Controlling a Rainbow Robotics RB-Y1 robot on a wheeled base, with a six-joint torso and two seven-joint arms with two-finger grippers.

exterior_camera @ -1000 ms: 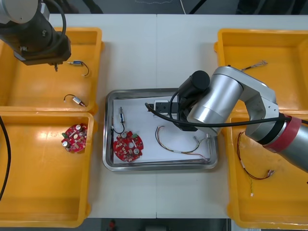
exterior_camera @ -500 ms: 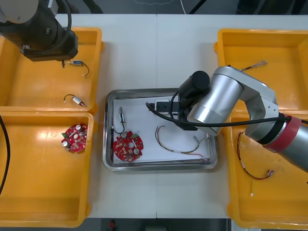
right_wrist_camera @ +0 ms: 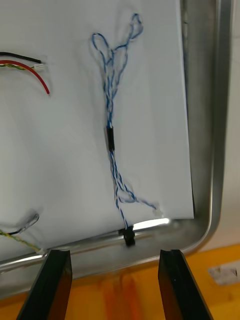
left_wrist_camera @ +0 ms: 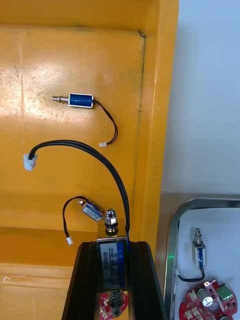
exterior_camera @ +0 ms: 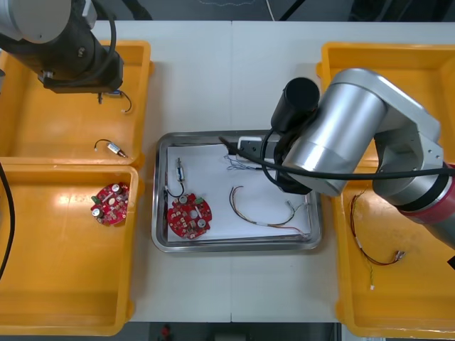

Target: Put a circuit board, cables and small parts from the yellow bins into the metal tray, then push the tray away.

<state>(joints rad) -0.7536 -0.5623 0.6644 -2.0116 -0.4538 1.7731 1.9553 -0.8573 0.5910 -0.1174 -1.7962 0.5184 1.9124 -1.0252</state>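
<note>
Now that the right arm has risen and swung back from the spot it was bent over a second ago, we can see what it left behind. A twisted blue and white cable (exterior_camera: 237, 163) lies on the white liner of the metal tray (exterior_camera: 234, 246), near the far rim. It joins the red and yellow cable (exterior_camera: 266, 213), and a circuit board (exterior_camera: 190, 217) and a small metal part (exterior_camera: 180, 170) already sit in the tray's left half. We judge the loading close to done, with the push not yet begun.

The right fingers (right_wrist_camera: 52, 285) stand wide apart with nothing between them. They hang above the cable's end at the tray rim and touch nothing.

Meanwhile the left arm has slid rightward over the far left yellow bin (exterior_camera: 35, 135). The left fingers (left_wrist_camera: 85, 280) are closed to the width of a labelled metal part (left_wrist_camera: 111, 256), which is clamped between them. Its black cable (left_wrist_camera: 65, 142) arches free above the bin floor. We take it that this part is bound for the tray next, and the trailing cable may need watching on the way.
</note>
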